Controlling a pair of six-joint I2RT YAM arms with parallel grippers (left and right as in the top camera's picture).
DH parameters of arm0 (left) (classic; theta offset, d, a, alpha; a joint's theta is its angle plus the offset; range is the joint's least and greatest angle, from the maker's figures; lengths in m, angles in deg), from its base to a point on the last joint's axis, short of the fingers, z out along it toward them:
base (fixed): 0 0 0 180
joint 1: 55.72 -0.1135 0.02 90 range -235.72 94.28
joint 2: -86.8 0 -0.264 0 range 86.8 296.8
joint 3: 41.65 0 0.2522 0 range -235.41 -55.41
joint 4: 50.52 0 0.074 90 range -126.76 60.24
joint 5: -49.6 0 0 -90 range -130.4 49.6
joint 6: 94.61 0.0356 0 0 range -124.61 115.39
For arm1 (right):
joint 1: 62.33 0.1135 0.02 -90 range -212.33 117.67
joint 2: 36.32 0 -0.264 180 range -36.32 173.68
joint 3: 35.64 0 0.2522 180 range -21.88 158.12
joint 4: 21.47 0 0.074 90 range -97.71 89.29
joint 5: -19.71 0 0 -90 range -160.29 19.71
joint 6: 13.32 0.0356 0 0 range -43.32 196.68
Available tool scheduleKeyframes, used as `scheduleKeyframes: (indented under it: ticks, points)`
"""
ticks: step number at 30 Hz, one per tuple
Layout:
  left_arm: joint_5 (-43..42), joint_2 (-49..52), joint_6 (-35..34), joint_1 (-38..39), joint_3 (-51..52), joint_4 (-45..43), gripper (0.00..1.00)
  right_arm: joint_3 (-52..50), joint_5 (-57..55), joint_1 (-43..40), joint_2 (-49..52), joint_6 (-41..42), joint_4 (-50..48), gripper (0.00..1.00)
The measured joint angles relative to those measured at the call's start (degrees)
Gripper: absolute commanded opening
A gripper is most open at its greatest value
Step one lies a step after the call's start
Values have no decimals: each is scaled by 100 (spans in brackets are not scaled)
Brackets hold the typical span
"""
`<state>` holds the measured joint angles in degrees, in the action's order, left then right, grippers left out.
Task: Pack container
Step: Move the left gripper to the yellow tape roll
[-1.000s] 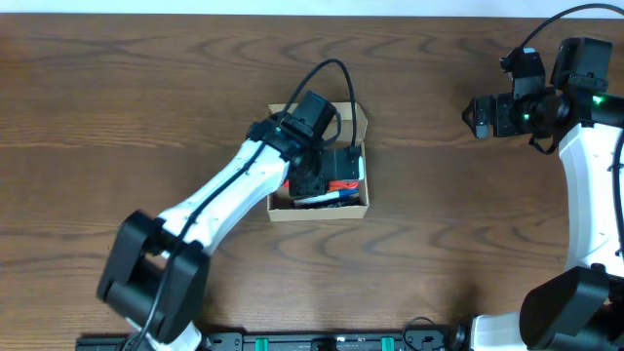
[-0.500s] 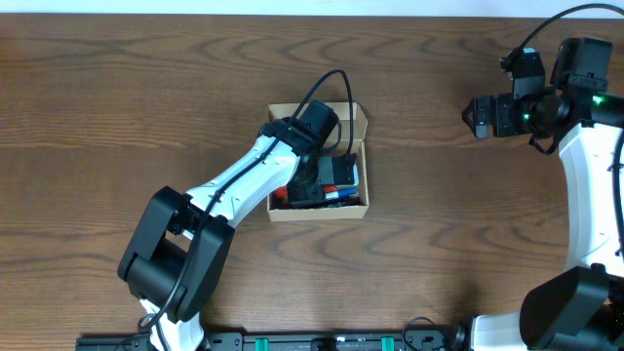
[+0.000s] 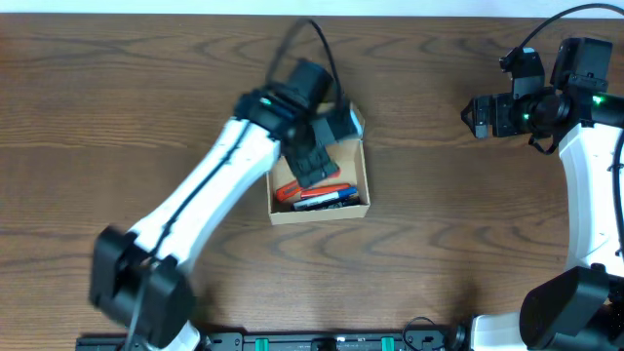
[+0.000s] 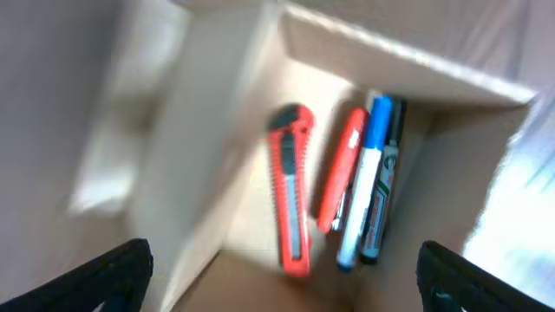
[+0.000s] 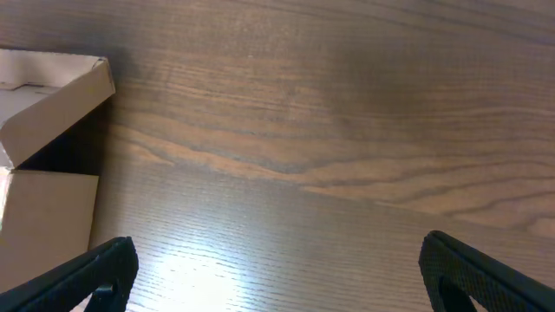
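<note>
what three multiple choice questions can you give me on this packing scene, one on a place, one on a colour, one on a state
1. Where is the utility knife?
A lying inside the container, beside the markers
B outside it
C standing on its rim

2. What colour is the knife's body?
A yellow
B red
C green

3. How is the left pincer?
A shut on a marker
B shut on the knife
C open and empty

Answers:
1 A, the left wrist view shows it flat on the box floor next to the markers.
2 B, its body is plainly red.
3 C, its fingers stand wide apart with nothing between them.
</note>
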<state>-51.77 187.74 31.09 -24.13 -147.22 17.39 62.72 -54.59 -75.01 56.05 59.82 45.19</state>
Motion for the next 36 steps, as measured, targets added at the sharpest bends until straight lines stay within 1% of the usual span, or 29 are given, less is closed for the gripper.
scheduleKeyframes:
  ticks: [4, 7, 10, 12, 13, 14, 15, 17, 20, 21, 28, 36]
  points:
    - [184, -404, -439, -299, -330, 490, 95, 0, 2, 0, 2, 0, 0, 99]
    - [614, -636, -966, -697, -374, 717, 95, 0, 2, 0, 0, 0, 0, 99]
    - [951, -802, -1569, -1307, -374, 929, 95, 0, 11, 0, 0, 0, 0, 99]
    - [1058, -885, -1912, -1707, -372, 1121, 100, 0, 15, 0, 0, 0, 0, 99]
    - [1110, -931, -2092, -1923, -363, 1196, 100, 0, 15, 0, 0, 0, -2, 99]
    - [1156, -988, -2249, -2124, -326, 1215, 95, 0, 15, 0, 0, 0, 0, 99]
    - [1189, -1060, -2391, -2304, -227, 1185, 95, 0, 15, 0, 0, 0, -2, 99]
    - [1261, -1231, -2579, -2579, 120, 1073, 95, 0, 15, 0, 0, 0, -2, 99]
    - [1290, -1464, -2870, -2857, 975, 632, 96, 0, 17, 0, 0, 0, 0, 99]
    - [1292, -1499, -2933, -2900, 1248, 466, 98, 0, 17, 0, 2, 2, -2, 99]
    - [1292, -1486, -3401, -2940, 3169, -616, 98, 0, 15, 0, 2, 2, -4, 99]
    - [1294, -1480, -3595, -3121, 4100, -1403, 96, 0, 17, 0, 2, 2, 7, 99]
